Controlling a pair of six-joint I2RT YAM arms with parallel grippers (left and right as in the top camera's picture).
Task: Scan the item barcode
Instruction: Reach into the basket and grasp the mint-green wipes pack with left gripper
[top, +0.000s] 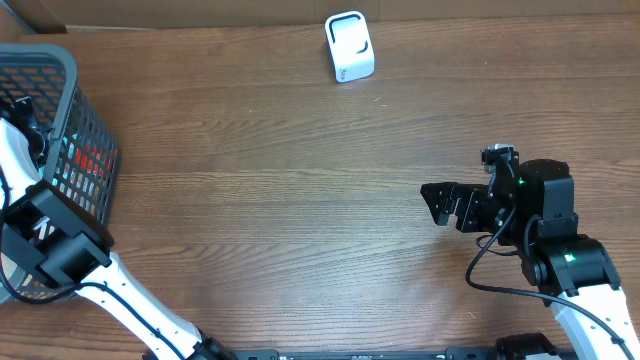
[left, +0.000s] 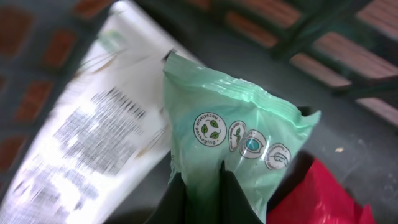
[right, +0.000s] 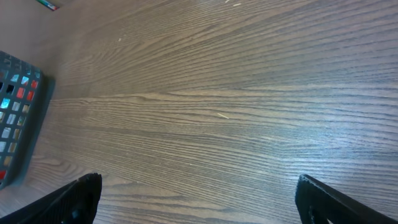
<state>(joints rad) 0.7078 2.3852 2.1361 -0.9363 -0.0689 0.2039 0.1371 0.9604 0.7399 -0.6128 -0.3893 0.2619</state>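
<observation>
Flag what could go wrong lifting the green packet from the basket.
The left gripper pinches only an edge of the soft green plastic packet, so it may slip free. The white printed pouch and red packet lie beside it and could drag along. The wall of the dark mesh basket might snag it.

Pale green pouch (left: 242, 143): soft plastic, crimped upper edge, row of four round icons, tilted. Lower end pinched in my left tool (left: 202, 190). It sat in the basket (top: 60, 70), over a white printed packet (left: 93, 137), beside a red one (left: 317, 193). White scanner (top: 349, 46) stood upright at the far edge of the counter (top: 300, 200).
</observation>
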